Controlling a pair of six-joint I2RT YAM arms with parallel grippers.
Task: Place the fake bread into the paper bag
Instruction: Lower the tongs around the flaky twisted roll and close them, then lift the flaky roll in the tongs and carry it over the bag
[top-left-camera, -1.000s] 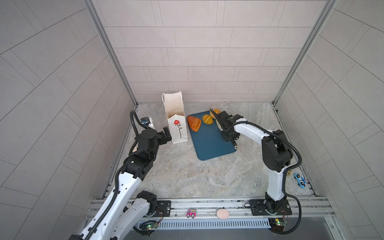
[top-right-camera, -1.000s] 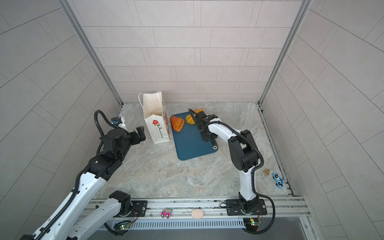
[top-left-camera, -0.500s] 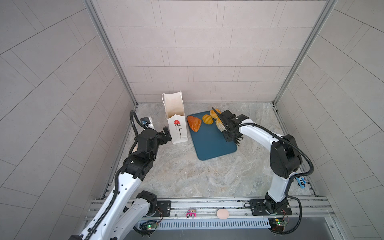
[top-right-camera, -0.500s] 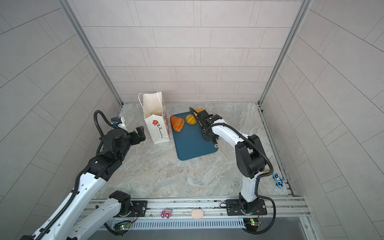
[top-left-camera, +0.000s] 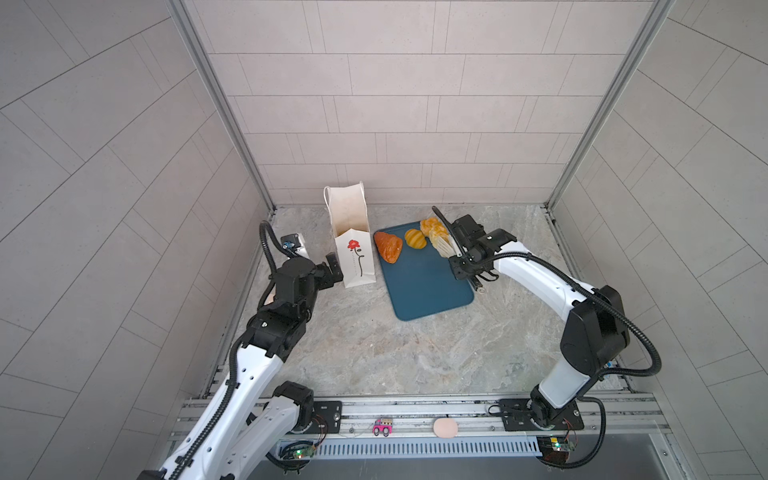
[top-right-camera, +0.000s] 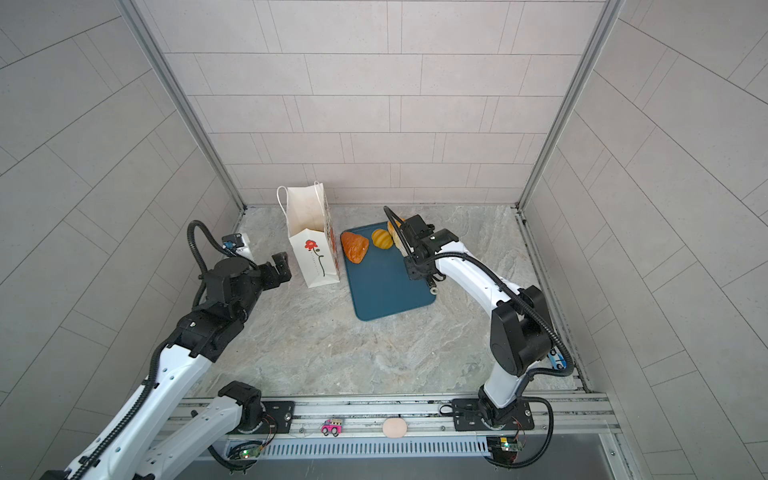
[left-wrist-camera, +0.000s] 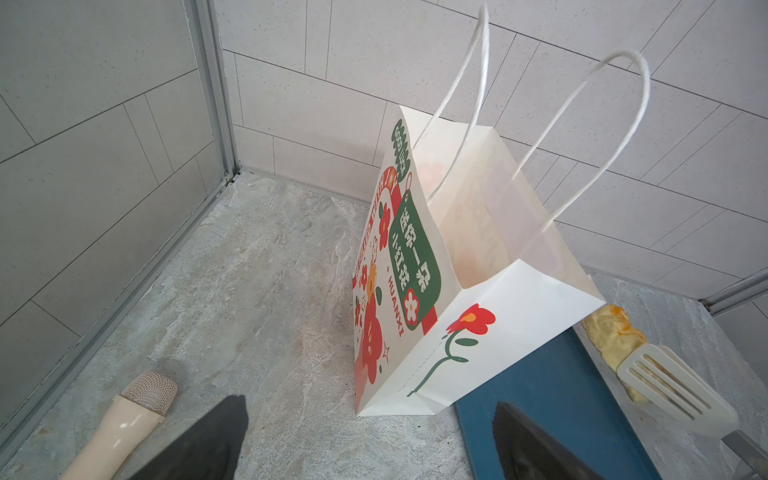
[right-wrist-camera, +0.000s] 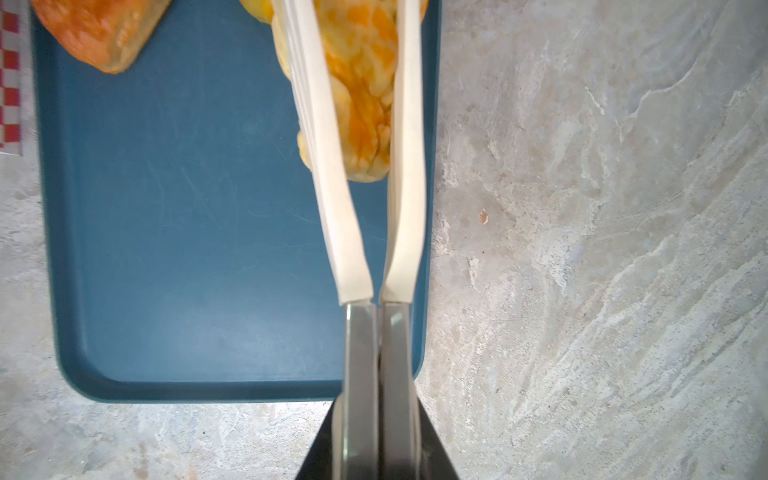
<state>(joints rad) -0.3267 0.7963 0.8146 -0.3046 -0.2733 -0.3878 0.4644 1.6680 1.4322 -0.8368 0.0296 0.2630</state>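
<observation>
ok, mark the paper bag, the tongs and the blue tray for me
paper bag (top-left-camera: 352, 270): in a top view, on its flower-printed front face.
tongs (right-wrist-camera: 328, 166): right wrist view, on one white blade.
blue tray (top-left-camera: 424, 286): in a top view, on its bare middle.

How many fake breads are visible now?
3: a reddish loaf nearest the bag, a round yellow roll beside it, a pale pastry between the tongs. Others may hide inside the bag.
</observation>
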